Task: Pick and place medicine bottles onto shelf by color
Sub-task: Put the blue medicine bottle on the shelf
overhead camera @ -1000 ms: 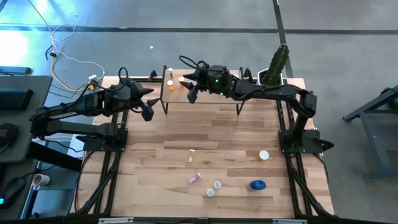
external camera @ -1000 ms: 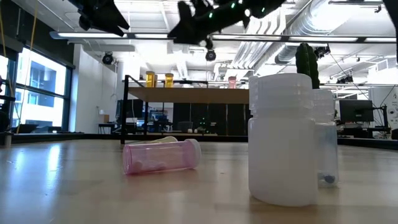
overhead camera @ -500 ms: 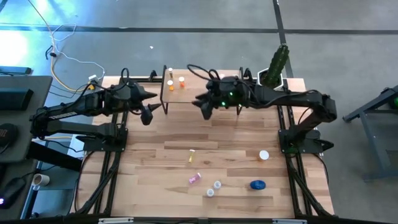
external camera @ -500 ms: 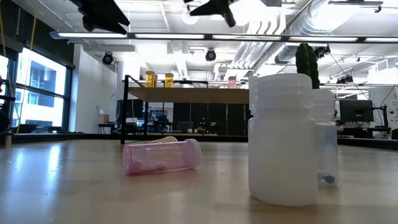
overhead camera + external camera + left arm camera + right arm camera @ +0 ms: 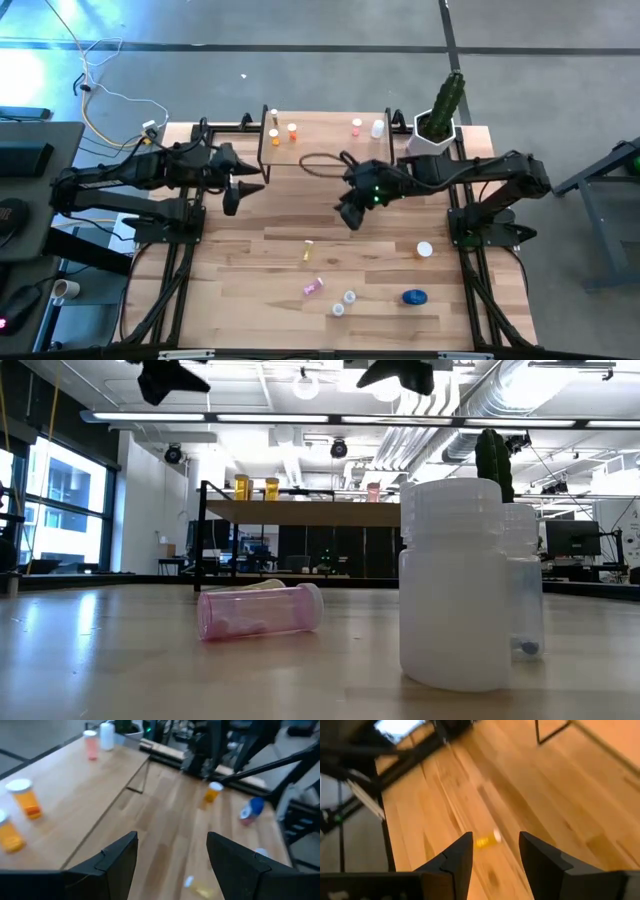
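The shelf (image 5: 325,142) stands at the table's far side. A yellowish bottle (image 5: 274,117), two orange bottles (image 5: 292,130), a pink one (image 5: 356,126) and a white one (image 5: 377,128) stand upright on it. On the table lie a yellowish bottle (image 5: 309,248), a pink bottle (image 5: 314,287), two clear bottles (image 5: 349,297), a blue jar (image 5: 414,297) and an orange bottle (image 5: 425,250). My right gripper (image 5: 350,215) is open and empty in the air just near of the shelf, above the yellowish bottle (image 5: 487,840). My left gripper (image 5: 235,190) is open and empty at the shelf's left end.
A white pot with a green cactus (image 5: 437,120) stands at the far right corner beside the shelf. The shelf's black legs (image 5: 264,160) stand between my left gripper and the board. The pink bottle (image 5: 260,610) lies on its side near a clear bottle (image 5: 455,590).
My right gripper has gone from over the shelf's left part toward the table's near edge and a little right, off the shelf, staying open. The pink and white bottles it had covered now show standing on the shelf. My left gripper has shifted slightly toward the table's near edge.
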Controlling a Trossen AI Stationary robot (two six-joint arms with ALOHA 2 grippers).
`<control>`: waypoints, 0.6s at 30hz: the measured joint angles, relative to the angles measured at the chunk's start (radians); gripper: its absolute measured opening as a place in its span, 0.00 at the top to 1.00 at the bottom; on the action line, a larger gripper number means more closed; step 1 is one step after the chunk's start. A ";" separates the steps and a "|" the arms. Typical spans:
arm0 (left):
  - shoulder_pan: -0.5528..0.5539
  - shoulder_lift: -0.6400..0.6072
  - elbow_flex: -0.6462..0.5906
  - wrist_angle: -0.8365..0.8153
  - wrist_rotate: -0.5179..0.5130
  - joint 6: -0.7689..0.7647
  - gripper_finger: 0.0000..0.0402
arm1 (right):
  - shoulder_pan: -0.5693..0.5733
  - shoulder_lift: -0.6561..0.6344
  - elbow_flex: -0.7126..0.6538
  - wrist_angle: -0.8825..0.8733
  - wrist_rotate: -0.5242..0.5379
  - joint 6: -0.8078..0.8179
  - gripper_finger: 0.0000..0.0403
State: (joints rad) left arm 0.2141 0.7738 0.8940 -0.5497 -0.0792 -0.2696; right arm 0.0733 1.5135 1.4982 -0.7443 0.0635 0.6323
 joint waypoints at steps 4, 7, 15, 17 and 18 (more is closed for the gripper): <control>-0.048 0.000 0.000 0.045 -0.007 -0.054 0.43 | 0.040 -0.001 0.000 -0.087 0.000 0.000 0.62; -0.082 0.000 0.000 0.069 -0.008 -0.087 0.43 | 0.075 -0.001 0.000 -0.167 0.001 -0.003 0.62; -0.147 0.000 0.000 0.091 -0.009 -0.119 0.43 | 0.199 -0.001 0.000 -0.379 -0.003 -0.020 0.62; -0.159 0.000 0.000 0.091 -0.011 -0.130 0.43 | 0.234 -0.001 0.000 -0.415 -0.003 -0.021 0.62; -0.163 0.000 0.000 0.091 -0.011 -0.135 0.43 | 0.251 -0.001 0.000 -0.430 -0.003 -0.022 0.62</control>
State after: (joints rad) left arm 0.0510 0.7738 0.8940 -0.4587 -0.0900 -0.4050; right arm 0.3243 1.5127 1.4982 -1.1738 0.0601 0.6102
